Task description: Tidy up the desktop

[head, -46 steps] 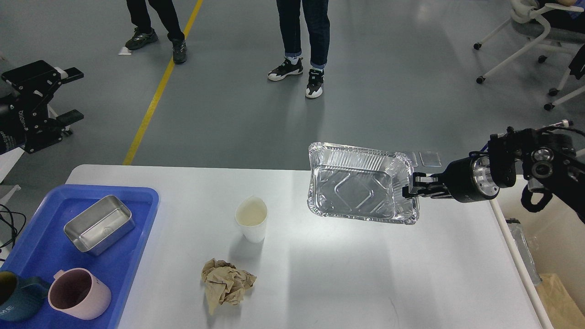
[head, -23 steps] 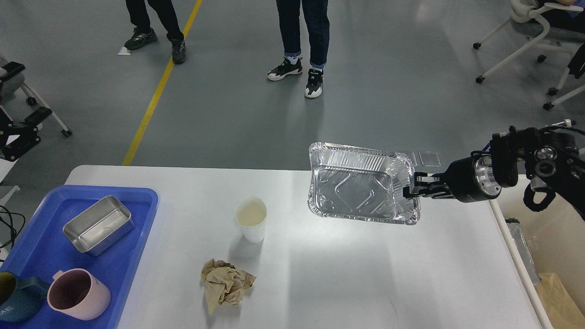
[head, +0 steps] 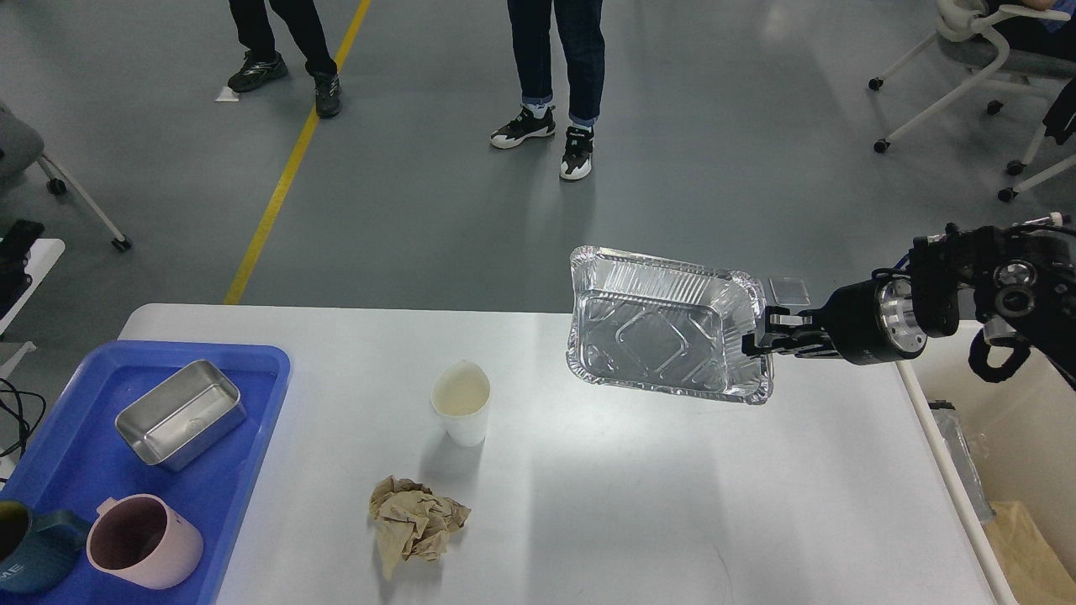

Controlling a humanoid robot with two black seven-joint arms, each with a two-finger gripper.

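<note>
1. The right gripper (head: 759, 343) is closed on the right-hand rim of the foil tray (head: 664, 336), which hangs tilted above the table (head: 639, 504), its open side turned toward the head view. The left gripper is only just in sight at the head view's left edge.
2. The step in hand looks like carrying the foil tray off the table, probably toward the cream bin (head: 1004, 437) that stands just right of the foil tray, past the table's right edge. That is a judgement from the pose, not a certainty.
3. To do it well: the grip is on one thin rim only, so the foil is likely to bend or swing. Move it slowly and without jerks, and keep the wrist steady until the foil tray is wholly past the table's edge before letting go.
4. Edges: the table's right edge lies below the gripper's wrist; the far edge runs under the foil tray's upper half.
5. Open room: right of the foil tray the path is free of things. Left of it stands a paper cup (head: 461, 402), well apart; a crumpled brown paper (head: 414, 523) lies nearer the camera than that.
6. Far left of the foil tray, the blue tray (head: 76, 470) holds a steel tin (head: 180, 413), a pink mug (head: 145, 541) and a dark mug (head: 25, 555).
7. The paper cup and the paper remain on the table, so tidying is partway.
</note>
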